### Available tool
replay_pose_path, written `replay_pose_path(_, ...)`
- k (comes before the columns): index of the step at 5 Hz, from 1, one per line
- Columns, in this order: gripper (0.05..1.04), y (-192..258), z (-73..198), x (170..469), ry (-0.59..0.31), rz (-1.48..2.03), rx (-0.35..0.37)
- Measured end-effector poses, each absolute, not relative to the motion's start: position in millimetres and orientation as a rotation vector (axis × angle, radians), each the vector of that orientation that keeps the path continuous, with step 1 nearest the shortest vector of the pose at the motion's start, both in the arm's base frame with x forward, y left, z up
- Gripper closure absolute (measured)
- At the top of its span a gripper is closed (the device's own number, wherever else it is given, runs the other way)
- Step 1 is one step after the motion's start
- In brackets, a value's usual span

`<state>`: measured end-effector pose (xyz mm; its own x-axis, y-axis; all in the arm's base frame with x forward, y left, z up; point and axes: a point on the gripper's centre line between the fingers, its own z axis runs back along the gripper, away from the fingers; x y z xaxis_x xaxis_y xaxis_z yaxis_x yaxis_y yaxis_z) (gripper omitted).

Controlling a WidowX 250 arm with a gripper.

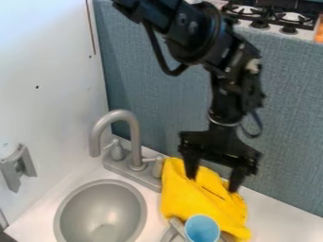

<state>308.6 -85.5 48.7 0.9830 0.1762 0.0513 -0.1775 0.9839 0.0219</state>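
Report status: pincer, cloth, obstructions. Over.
Pincer open, at the yellow cloth, contact unclear. Cloth rumpled beside faucet. Blue cup at cloth's near edge, possibly in the way. Over.

On my feed, the yellow cloth (195,197) lies rumpled, its folds raised in places, on the white desk (276,220), right of the grey faucet (134,137) and behind the blue cup (202,229).

A toy kitchen is showing here (101,211)—no, wait.A toy kitchen is showing — a grey faucet (134,137) is standing beside a round sink (101,211), a stove (271,18) sitting behind.
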Motion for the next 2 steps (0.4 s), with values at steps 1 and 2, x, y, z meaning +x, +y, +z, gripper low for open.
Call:
replay_pose_path(1, 0.083, -112, 45, 286, -0.003, 0.094, 0.025)
replay_pose_path(2, 0.083, -125, 42, 279, 0.007, 0.046, 0.000)
